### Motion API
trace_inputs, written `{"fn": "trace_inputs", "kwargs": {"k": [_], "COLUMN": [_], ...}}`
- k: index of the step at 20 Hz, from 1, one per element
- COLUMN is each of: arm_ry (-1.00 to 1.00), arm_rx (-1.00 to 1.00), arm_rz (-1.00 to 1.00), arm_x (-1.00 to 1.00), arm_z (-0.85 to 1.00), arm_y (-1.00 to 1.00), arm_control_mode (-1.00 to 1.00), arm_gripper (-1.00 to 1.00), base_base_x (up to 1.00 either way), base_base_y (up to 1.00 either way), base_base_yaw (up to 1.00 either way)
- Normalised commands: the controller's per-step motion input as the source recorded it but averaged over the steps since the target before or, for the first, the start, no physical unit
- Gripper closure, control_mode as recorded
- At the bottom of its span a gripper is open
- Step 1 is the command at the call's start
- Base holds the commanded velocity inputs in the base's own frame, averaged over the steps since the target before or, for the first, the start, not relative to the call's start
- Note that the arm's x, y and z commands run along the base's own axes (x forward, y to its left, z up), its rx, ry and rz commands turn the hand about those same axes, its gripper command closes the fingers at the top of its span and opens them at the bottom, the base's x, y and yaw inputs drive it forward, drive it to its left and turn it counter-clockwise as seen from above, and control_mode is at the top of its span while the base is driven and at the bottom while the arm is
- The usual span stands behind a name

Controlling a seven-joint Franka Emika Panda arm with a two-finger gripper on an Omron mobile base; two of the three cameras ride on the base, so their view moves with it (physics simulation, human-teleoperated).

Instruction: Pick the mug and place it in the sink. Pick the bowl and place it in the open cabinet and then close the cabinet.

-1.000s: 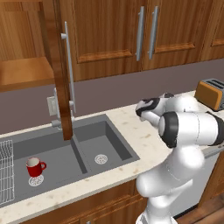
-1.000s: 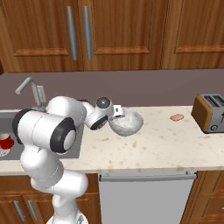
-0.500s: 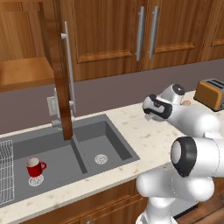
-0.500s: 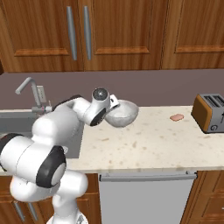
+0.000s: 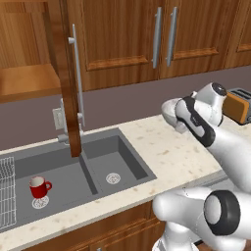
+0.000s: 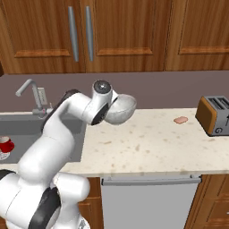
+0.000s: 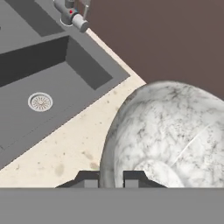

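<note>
The speckled grey-white bowl (image 6: 121, 108) hangs tilted above the counter, clear of its top, with my gripper (image 6: 109, 110) shut on its rim. In the hand view the bowl (image 7: 170, 131) looms large and the rim sits between my gripper's (image 7: 110, 177) two tips. From the left base view, the bowl (image 5: 171, 111) peeks out behind the hand. The red mug (image 5: 39, 187) stands upright in the left basin of the dark grey sink (image 5: 104, 135). The wall cabinet's door (image 5: 66, 78) stands open above the sink, with its wood shelf (image 5: 24, 81) to the left.
An orange toaster (image 6: 215, 115) stands at the counter's right end, and a small pink thing (image 6: 181, 120) lies near it. The faucet (image 6: 29, 89) rises behind the sink. A white wire rack (image 5: 5, 186) sits at the sink's left. Closed cabinets (image 6: 80, 36) line the wall above.
The arm has stretched out and raised the bowl off the counter, carrying it a little towards the sink. The mug has stayed put.
</note>
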Motion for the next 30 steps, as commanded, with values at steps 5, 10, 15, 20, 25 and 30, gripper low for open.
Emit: {"fn": "trace_inputs", "kwargs": {"k": [5,10,15,20,25,30], "arm_ry": [0.0,0.0,-0.04,-0.08,-0.08,-0.01], "arm_rx": [-0.11,-0.04,0.0,0.01,0.01,0.01], "arm_rz": [0.22,0.15,0.05,0.07,0.06,0.06], "arm_x": [-0.63,-0.92,-0.85,-0.65,-0.48,-0.45], "arm_z": [0.66,0.26,0.16,0.23,0.17,0.07], "arm_y": [0.0,-0.05,-0.17,-0.03,0.0,0.03], "arm_control_mode": [-1.0,-1.0,-1.0,-1.0,-1.0,-1.0], "arm_gripper": [1.0,1.0,1.0,1.0,1.0,1.0], "base_base_x": [0.0,0.0,0.0,0.0,0.0,0.0], "base_base_y": [0.0,0.0,0.0,0.0,0.0,0.0], "base_base_yaw": [0.0,0.0,0.0,0.0,0.0,0.0]}}
